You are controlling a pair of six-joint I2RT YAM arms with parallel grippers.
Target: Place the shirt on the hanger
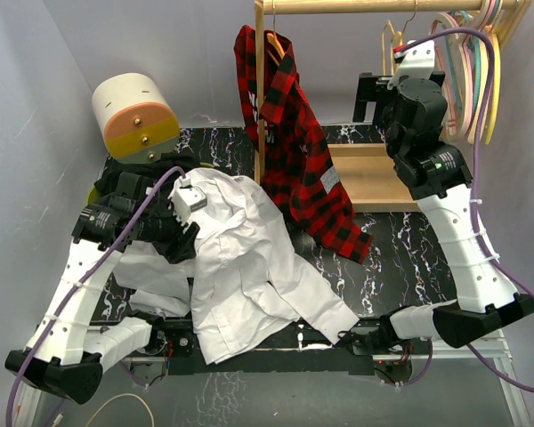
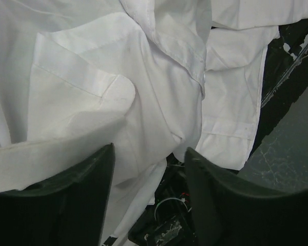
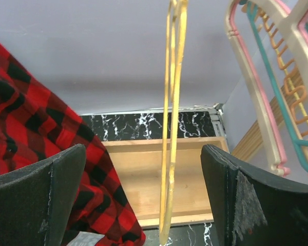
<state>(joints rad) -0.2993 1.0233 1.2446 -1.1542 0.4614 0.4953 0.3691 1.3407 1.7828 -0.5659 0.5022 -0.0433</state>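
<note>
The right arm's (image 1: 454,231) jaws stand apart facing the hanger (image 3: 173,102), ready to grab it. The left arm's (image 1: 89,267) jaws gape over the shirt (image 2: 143,77).

Pale grey walls (image 1: 36,89) close around me; my black marbled table (image 1: 400,240) carries a wooden rack (image 1: 374,173).

The top camera looks steeply down from above and behind the arm bases (image 1: 58,372), with the worktop (image 1: 400,240) near edge at the bottom and its far edge at the top. The left wrist camera sits close over the shirt (image 2: 143,77) on the left half, facing down toward the near edge. The right wrist camera, raised by the far right corner, faces the far edge, with the hanger (image 3: 172,102) close ahead. It shares the plaid shirt (image 3: 36,128) with the top view; the left wrist shares the shirt
</note>
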